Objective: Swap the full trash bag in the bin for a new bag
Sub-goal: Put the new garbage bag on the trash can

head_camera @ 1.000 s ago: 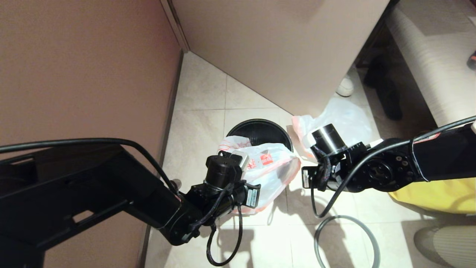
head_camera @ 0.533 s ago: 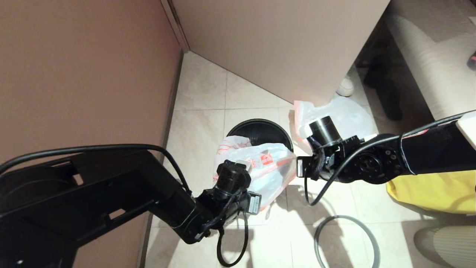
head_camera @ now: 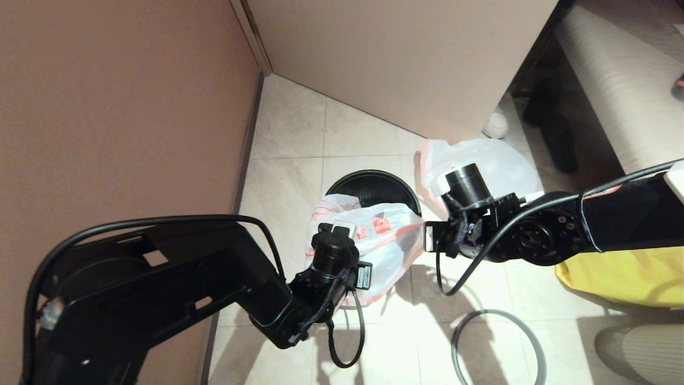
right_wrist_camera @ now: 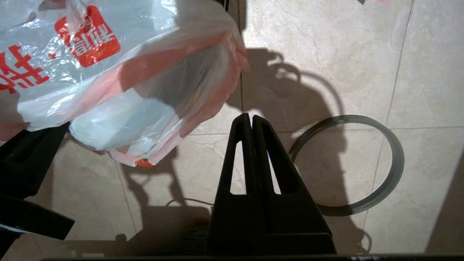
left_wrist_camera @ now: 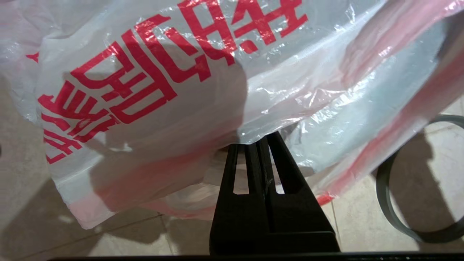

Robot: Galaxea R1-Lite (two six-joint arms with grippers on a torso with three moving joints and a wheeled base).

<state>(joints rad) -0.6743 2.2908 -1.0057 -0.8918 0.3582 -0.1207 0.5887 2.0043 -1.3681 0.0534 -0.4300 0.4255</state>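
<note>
The new bag (head_camera: 382, 240) is held up over the near rim of the bin (head_camera: 372, 188), presumably so that its mouth can be spread and lowered into the black pail. The left gripper (left_wrist_camera: 261, 143) is pressed together on a fold of the printed film, its tips buried under the plastic in the left wrist view. The right gripper (right_wrist_camera: 251, 121) is also pressed together, but nothing is seen between its tips in the right wrist view (the bag's pink hem hangs just beside them, apart), so no second hold can be claimed. The full trash bag (head_camera: 499, 163) has been set on the floor beyond the right arm, out of the way, and the grey hoop (head_camera: 497, 347) lies flat on the tiles, probably kept aside for clamping the liner later.
</note>
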